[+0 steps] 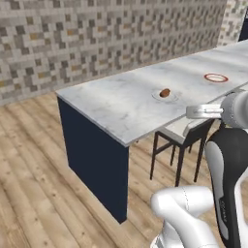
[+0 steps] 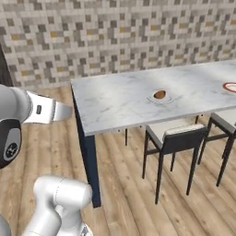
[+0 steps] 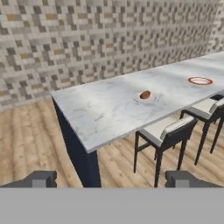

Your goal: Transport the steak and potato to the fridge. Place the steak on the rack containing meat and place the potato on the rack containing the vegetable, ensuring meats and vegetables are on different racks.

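Hand view looks across a tiled mosaic wall [image 3: 109, 35] in grey, tan and brown, and below it a floor [image 3: 26, 140] of light wood planks. A long counter [image 3: 109, 109] with a pale marble top on a dark navy base runs from the near left corner away to the right; in the left base view the same counter [image 1: 121, 109] shows its dark end panel, and in the right base view its top [image 2: 120, 99] spreads from the left corner out to the right edge. Two dark-framed chairs with pale cushions are tucked along the near side of the counter, the nearer chair [image 3: 168, 131] just under the overhang and a second chair [image 3: 210, 109] farther right (only partly seen at the frame edge).

On the marble, roughly midway along, sits a small pale plate [image 3: 145, 99] with a brown rounded item on it, which looks like the potato [image 3: 145, 94], though it is too small to be sure; the potato [image 1: 165, 92] appears likewise in the left base view and again [image 2: 160, 94] in the right base view. Farther right on the counter lies a red-rimmed plate [image 3: 200, 81], well apart from the first.

At the bottom of the hand view the gripper [image 3: 111, 178] has its two dark fingertips [image 3: 41, 178] spread wide, nothing between them, well short of the counter.
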